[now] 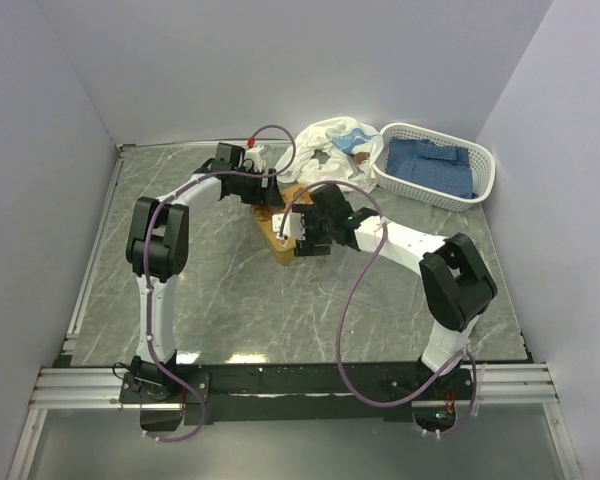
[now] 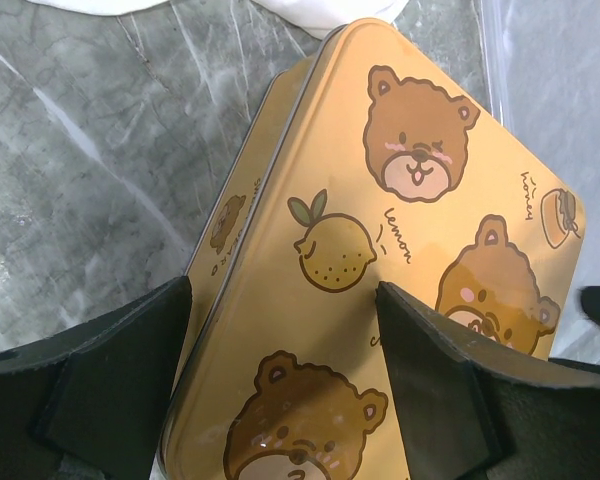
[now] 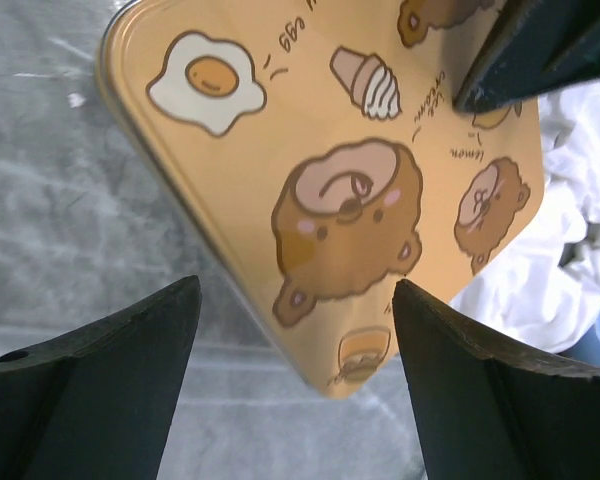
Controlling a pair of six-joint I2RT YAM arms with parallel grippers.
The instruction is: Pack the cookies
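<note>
The cookies are out of view. A square golden tin (image 1: 278,243) lies on the marble table with its lid on. Bears, a lemon and a fried egg are printed on the lid (image 2: 400,230). My left gripper (image 2: 285,290) hovers open just above the lid, its black fingers (image 2: 130,370) spread over one edge, nothing between them. From the other side my right gripper (image 3: 297,288) stands open over a corner of the lid (image 3: 350,200), also holding nothing. The left gripper's finger (image 3: 540,50) shows at the top right of the right wrist view. Both grippers, left (image 1: 265,188) and right (image 1: 305,235), meet over the tin.
A crumpled white cloth (image 1: 330,150) lies right behind the tin and shows again as white cloth (image 3: 540,270) beside the lid. A white slotted basket (image 1: 480,185) holding blue cloth stands at the back right. Walls close in on three sides.
</note>
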